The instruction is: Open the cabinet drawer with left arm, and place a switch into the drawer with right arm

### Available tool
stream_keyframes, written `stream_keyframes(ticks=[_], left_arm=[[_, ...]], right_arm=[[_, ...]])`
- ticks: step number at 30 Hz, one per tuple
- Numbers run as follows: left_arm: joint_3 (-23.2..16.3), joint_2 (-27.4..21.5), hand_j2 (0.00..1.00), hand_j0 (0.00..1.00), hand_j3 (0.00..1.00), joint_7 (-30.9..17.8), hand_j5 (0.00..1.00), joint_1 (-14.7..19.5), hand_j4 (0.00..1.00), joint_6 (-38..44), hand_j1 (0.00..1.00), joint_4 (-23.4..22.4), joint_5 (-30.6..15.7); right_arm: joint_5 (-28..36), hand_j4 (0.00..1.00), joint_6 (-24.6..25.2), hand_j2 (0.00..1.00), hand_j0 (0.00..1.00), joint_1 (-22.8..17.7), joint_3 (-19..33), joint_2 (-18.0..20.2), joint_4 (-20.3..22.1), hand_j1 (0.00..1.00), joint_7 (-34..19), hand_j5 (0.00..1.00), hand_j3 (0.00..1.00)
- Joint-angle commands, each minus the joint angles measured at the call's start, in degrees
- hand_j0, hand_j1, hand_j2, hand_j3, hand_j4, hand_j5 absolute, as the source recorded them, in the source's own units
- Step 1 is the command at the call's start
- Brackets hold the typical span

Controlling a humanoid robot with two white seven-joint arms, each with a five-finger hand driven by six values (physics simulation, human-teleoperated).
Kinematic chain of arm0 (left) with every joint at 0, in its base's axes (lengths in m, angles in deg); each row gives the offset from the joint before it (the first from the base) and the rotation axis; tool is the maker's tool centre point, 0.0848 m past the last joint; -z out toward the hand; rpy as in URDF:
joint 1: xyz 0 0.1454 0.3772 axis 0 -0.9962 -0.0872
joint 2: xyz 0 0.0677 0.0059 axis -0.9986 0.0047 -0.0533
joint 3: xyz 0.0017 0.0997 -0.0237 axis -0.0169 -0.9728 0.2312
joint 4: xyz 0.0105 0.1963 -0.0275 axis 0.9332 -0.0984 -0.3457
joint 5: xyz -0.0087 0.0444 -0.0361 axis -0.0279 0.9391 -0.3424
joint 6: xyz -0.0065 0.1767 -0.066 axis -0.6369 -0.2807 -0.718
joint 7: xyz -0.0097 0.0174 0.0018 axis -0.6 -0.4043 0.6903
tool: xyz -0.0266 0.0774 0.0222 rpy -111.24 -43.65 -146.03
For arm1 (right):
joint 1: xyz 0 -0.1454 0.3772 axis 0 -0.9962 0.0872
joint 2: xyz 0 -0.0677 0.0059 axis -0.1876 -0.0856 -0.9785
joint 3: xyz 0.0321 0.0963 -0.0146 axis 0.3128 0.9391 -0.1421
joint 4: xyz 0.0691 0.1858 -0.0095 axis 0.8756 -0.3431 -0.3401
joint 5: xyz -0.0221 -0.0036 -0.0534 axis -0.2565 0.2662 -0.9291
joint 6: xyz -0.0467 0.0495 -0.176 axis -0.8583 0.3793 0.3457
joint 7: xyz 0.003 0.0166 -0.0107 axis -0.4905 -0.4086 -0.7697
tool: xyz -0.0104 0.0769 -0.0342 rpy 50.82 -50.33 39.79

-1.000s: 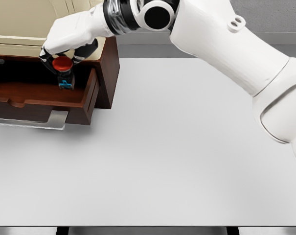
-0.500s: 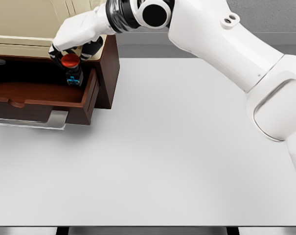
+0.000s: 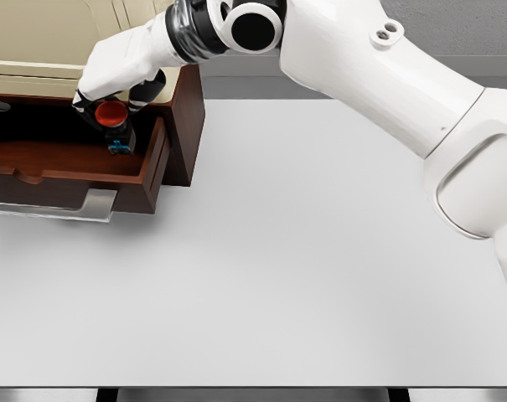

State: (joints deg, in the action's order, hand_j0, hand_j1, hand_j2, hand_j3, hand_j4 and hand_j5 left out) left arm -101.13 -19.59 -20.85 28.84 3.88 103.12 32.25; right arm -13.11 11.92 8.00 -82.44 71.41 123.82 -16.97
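A wide, smooth, pale grey table is filling most of the view, its near edge running straight along the bottom and its surface lying bare from the middle out to the right and front, giving broad room to move. A thick white right arm, glossy and rounded, is stretching from the right edge up and across the top of the picture toward the upper left corner. There, a dark reddish-brown wooden cabinet with a cream top is sitting on the table's far left, cut off by the left edge. Its drawer is standing pulled open toward the viewer, a shallow wooden box with a pale, flat metal handle jutting from its front. The right hand is hovering over the drawer's right end, just inside its side wall, its black-tipped fingers curling around a small switch and gripping it. The switch is showing a round red cap above a dark body with a bit of blue at its base, hanging low inside the open drawer; whether it is touching the drawer floor cannot be told.
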Motion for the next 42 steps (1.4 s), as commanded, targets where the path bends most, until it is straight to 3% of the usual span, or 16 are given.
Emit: stream_keyframes(ticks=[1,16,18,19,26,28,29,31,32,34,37,40,42], left_arm=[[0.0,0.0,1.00,1.00,1.00,0.0,1.00,0.0,1.00,0.1,1.00,0.0,-0.4],[-0.1,0.0,1.00,1.00,1.00,0.0,1.00,0.0,1.00,0.0,1.00,0.1,-0.3],[-0.1,0.0,1.00,1.00,1.00,0.0,1.00,0.0,1.00,0.0,1.00,0.1,-0.3],[-0.1,0.0,1.00,1.00,1.00,0.0,1.00,0.0,1.00,0.0,1.00,0.1,-0.3],[-0.1,0.1,1.00,1.00,1.00,0.0,1.00,0.0,1.00,-0.1,1.00,0.1,-0.3],[-0.1,0.1,1.00,1.00,1.00,0.0,1.00,0.0,1.00,-0.1,1.00,0.1,-0.3],[-0.1,0.1,1.00,1.00,1.00,0.0,1.00,0.0,1.00,-0.1,1.00,0.2,-0.3],[-0.1,0.0,1.00,1.00,1.00,0.0,1.00,0.0,1.00,-0.1,1.00,1.4,-0.3],[0.0,0.0,1.00,1.00,1.00,0.0,1.00,0.0,1.00,-0.1,1.00,2.2,-0.3],[0.1,-0.1,1.00,1.00,1.00,0.0,1.00,0.0,1.00,-0.1,1.00,3.2,-0.4],[0.3,-0.1,1.00,1.00,1.00,0.0,1.00,0.3,1.00,-0.1,1.00,4.1,-0.4],[0.3,0.5,1.00,1.00,1.00,0.0,1.00,1.1,1.00,-0.2,1.00,5.0,-0.5],[0.3,3.8,1.00,1.00,1.00,0.0,1.00,1.8,1.00,-0.8,1.00,5.0,-0.5]], right_arm=[[0.2,0.40,0.2,0.40,0.40,0.0,0.1,0.0,-0.1,0.40,0.0,0.40,0.40],[0.2,0.41,0.2,0.41,0.41,0.8,0.1,0.0,0.3,0.41,0.0,0.41,0.41],[0.2,0.55,0.2,0.55,0.55,0.9,0.0,0.0,0.4,0.55,0.0,0.55,0.55],[-0.3,0.99,0.2,0.99,0.99,0.9,0.0,0.0,0.6,0.99,0.0,0.99,0.99],[-1.0,1.00,0.2,1.00,1.00,1.7,-0.3,0.0,5.6,1.00,0.0,1.00,1.00],[-0.9,1.00,0.2,1.00,1.00,2.1,0.2,0.0,8.3,1.00,0.0,1.00,1.00],[-0.8,1.00,0.2,1.00,1.00,1.8,0.3,0.0,11.5,1.00,0.0,1.00,1.00],[-0.7,1.00,0.2,1.00,1.00,0.8,0.3,0.0,22.2,1.00,0.0,1.00,1.00],[-0.7,1.00,0.2,1.00,1.00,-0.5,0.5,6.8,30.1,1.00,0.0,1.00,1.00],[-0.7,1.00,0.2,1.00,1.00,-2.4,2.2,17.1,39.0,1.00,0.0,1.00,1.00],[-0.2,1.00,0.2,1.00,1.00,-4.9,11.3,30.1,42.7,1.00,0.0,1.00,1.00],[1.0,1.00,0.2,1.00,1.00,-10.9,13.4,39.7,43.7,1.00,0.0,1.00,1.00],[1.1,1.00,0.2,1.00,1.00,-19.5,17.6,46.6,43.3,1.00,0.0,1.00,1.00]])
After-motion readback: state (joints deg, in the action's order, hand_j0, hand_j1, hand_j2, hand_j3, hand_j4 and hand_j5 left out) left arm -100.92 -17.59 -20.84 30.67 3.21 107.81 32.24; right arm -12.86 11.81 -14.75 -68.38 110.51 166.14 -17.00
